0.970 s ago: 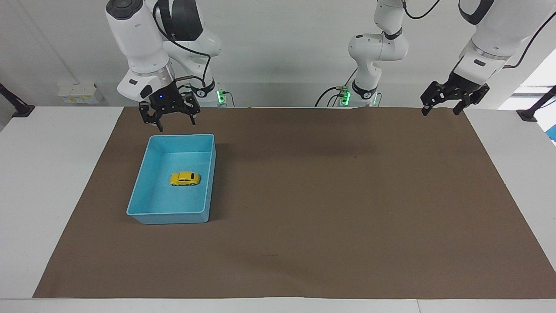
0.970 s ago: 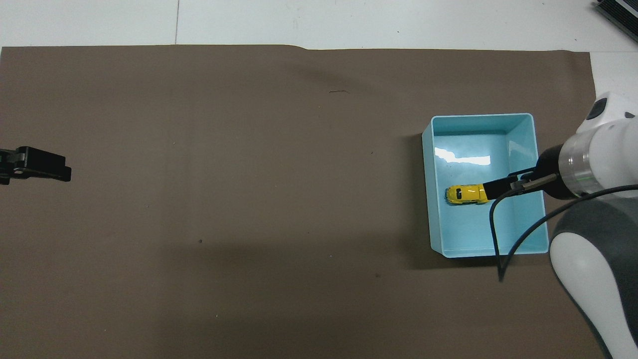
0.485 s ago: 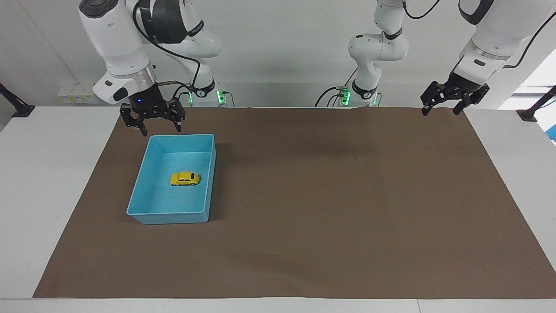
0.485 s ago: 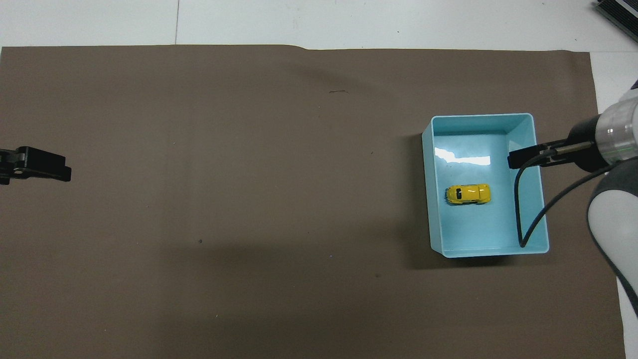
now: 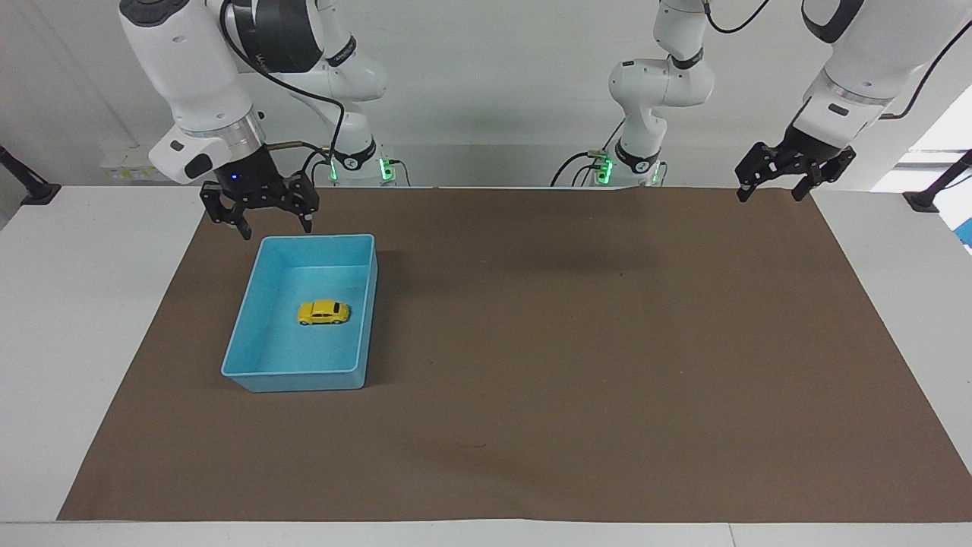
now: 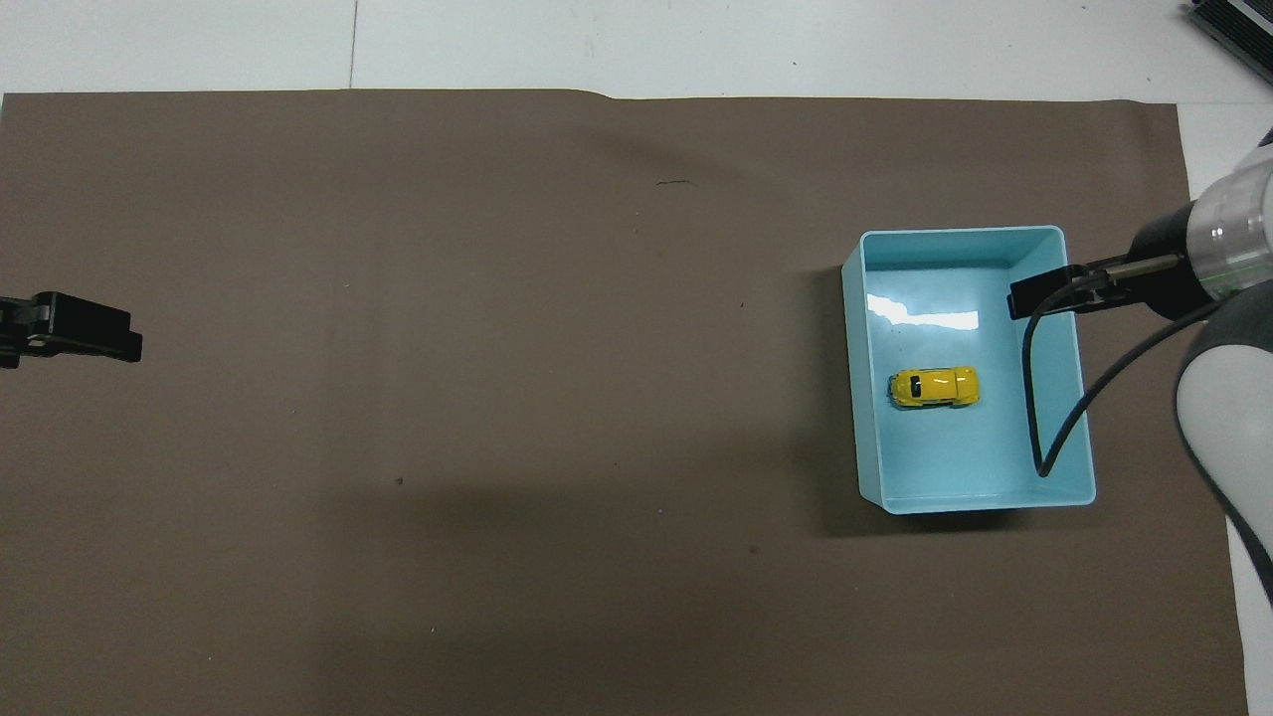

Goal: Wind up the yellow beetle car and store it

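The yellow beetle car [image 5: 323, 312] [image 6: 934, 387] rests on its wheels on the floor of the blue bin [image 5: 241, 346] [image 6: 861, 398], roughly at the middle of the bin and clear of all four walls; its long axis runs across the bin, from one long wall toward the other; the bin stands on the brown mat [image 5: 577, 365] [image 6: 448, 398] toward the right arm's end of the table; the mat covers most of the white table [image 5: 83, 319] [image 6: 696, 45]; the right gripper [image 5: 259, 218] [image 6: 1034, 296] hangs in the air, over the bin, and touches neither the bin nor the car; its two fingers stand spread apart with nothing between them; a black cable [image 6: 1039, 388] loops down from the right wrist and, in the overhead view, crosses over the bin's long wall; the left gripper [image 5: 794, 181] [image 6: 75, 328] waits in the air over the mat's edge at the left arm's end of the table, well apart from the bin; its fingers are likewise spread and carry nothing.
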You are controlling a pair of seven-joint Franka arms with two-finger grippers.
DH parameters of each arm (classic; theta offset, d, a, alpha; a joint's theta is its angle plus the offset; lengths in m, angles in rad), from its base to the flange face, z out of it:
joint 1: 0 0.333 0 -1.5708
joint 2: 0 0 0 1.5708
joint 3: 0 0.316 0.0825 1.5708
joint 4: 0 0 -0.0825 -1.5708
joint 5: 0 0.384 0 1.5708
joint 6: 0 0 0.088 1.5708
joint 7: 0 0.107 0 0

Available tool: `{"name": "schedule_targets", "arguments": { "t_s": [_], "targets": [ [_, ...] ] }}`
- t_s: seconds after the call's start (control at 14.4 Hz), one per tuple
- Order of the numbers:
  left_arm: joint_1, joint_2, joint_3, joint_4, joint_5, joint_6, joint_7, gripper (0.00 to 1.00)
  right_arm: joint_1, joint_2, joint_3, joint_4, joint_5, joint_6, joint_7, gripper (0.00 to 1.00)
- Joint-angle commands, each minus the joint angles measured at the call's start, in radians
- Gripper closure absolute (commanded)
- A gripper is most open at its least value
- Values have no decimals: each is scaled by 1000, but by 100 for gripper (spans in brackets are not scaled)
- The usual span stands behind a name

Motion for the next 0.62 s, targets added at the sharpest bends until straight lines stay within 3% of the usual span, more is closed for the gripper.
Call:
{"name": "schedule_targets", "arguments": {
  "t_s": [0.0, 0.55],
  "targets": [
    [9, 5, -6, 20, 11, -23, -7, 0, -7, 10, 2, 23, -4, -23, 17, 0],
    [9, 5, -6, 20, 11, -23, -7, 0, -11, -33, -7, 31, -10, -66, 21, 0]
  ]
}}
